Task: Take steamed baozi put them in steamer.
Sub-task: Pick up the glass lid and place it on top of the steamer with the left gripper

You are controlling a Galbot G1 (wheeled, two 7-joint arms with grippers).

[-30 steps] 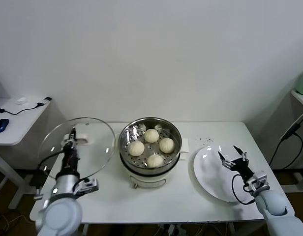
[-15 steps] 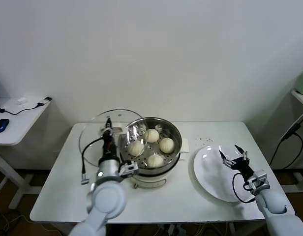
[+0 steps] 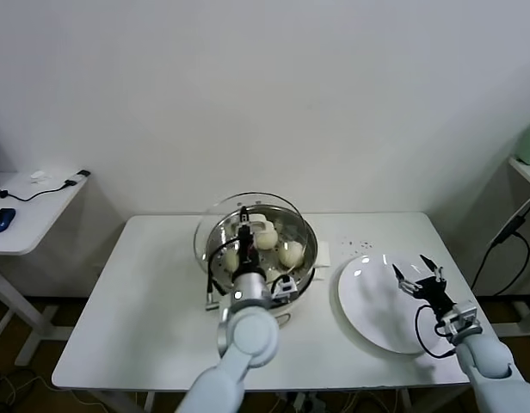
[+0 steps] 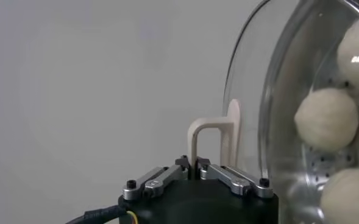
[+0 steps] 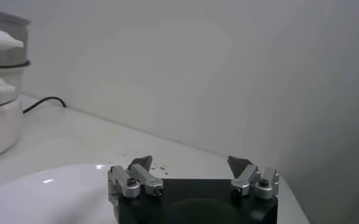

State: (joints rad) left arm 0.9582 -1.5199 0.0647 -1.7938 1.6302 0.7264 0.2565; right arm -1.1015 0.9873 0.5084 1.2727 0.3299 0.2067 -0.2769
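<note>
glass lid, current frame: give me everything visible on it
The glass lid is round, clear, domed, with a thin metal-looking rim. A cream arch handle stands at its centre, pinched by the shut left tool. In the head view the lid hangs tilted over the steamer, its far edge higher than the pot's rim, not seated. Buns show through the glass. Whether its lower edge touches the steamer rim cannot be told. The right tool is open over the white plate, away from the lid.

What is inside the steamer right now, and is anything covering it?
Inside the steamer, baozi lie on the perforated tray; three show, and the left gripper with its arm hides the rest. That gripper holds the glass lid by its handle above the pot.
</note>
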